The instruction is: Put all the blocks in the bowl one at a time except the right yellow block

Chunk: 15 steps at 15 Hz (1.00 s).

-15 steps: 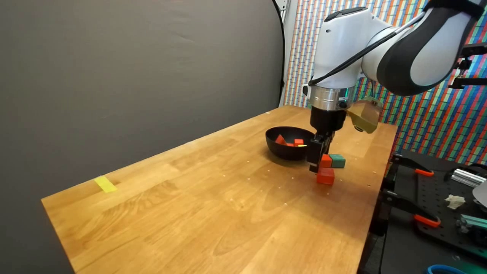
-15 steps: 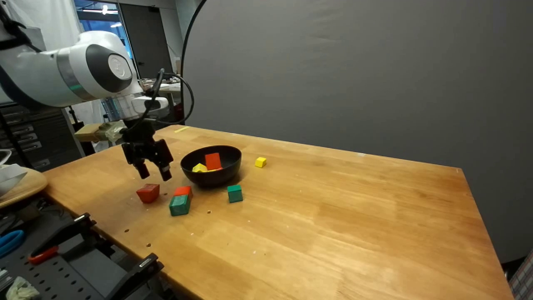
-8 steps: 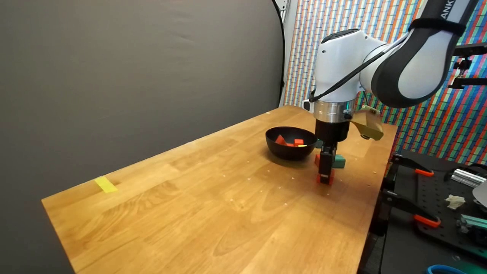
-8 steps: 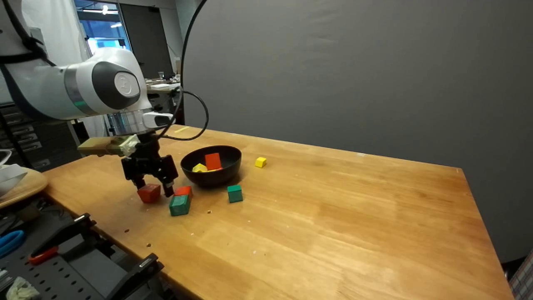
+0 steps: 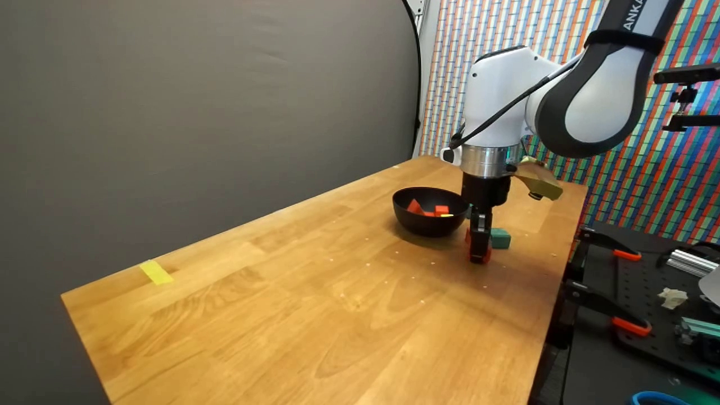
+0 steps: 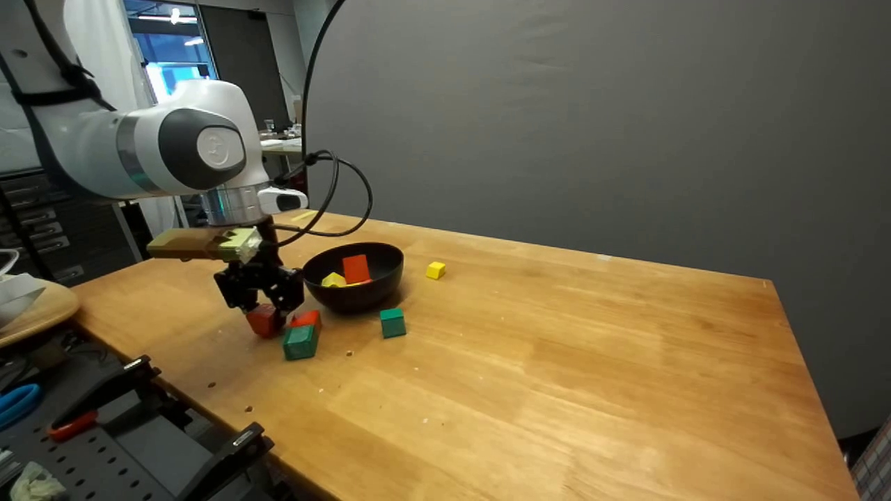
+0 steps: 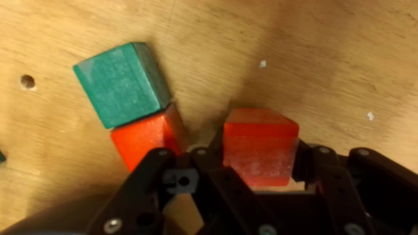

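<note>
Gripping the red block (image 7: 260,155): our hand (image 6: 263,312) is closed on it, fingers (image 7: 302,163) against two opposite faces; whether it is off the tabletop (image 6: 557,362) we cannot tell.
Squeeze: the block sits fairly square between the fingers, so we judge a firm, settled hold is enough before we carry.
Loose red block (image 7: 143,137): it lies just beside one finger and touches the near green block (image 7: 117,85), so we do best rising straight up; a sideways start could knock that pair.
Black bowl (image 6: 355,300): it stands near the hand, and we want the held block well above its rim before we cross, so no corner clips it.
Bowl's contents: a red block inside (image 6: 356,269) and a yellow block inside (image 6: 333,280) make an uneven bed, so we lower in and let go gently, lest ours bounce out.
Lone green block (image 6: 392,323): we leave it, like that pair, for separate trips, one block each.
Lone yellow block (image 6: 436,271): we take this, on the tabletop near the bowl, as the exception and steer clear.
</note>
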Each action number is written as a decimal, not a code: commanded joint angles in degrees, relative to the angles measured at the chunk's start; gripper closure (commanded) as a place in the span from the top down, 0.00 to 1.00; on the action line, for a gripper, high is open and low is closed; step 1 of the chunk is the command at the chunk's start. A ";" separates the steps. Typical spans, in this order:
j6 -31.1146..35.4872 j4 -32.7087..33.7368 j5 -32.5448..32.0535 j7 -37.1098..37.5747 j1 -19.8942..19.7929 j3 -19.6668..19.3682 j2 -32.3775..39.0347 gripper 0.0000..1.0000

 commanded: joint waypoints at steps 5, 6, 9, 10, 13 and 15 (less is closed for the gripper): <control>1.96 -5.24 -13.82 12.56 6.66 -9.09 -17.40 0.17; 1.15 -4.97 -17.33 14.59 6.30 -10.17 -20.28 0.17; -0.28 -0.97 -21.46 13.75 3.09 -11.46 -23.75 0.17; -0.29 0.91 -19.78 11.24 2.92 -12.30 -22.52 0.17; 0.75 7.50 -4.53 -4.20 4.76 -15.44 -13.05 0.17; 0.21 9.77 5.60 -13.14 5.37 -14.86 -8.27 0.17</control>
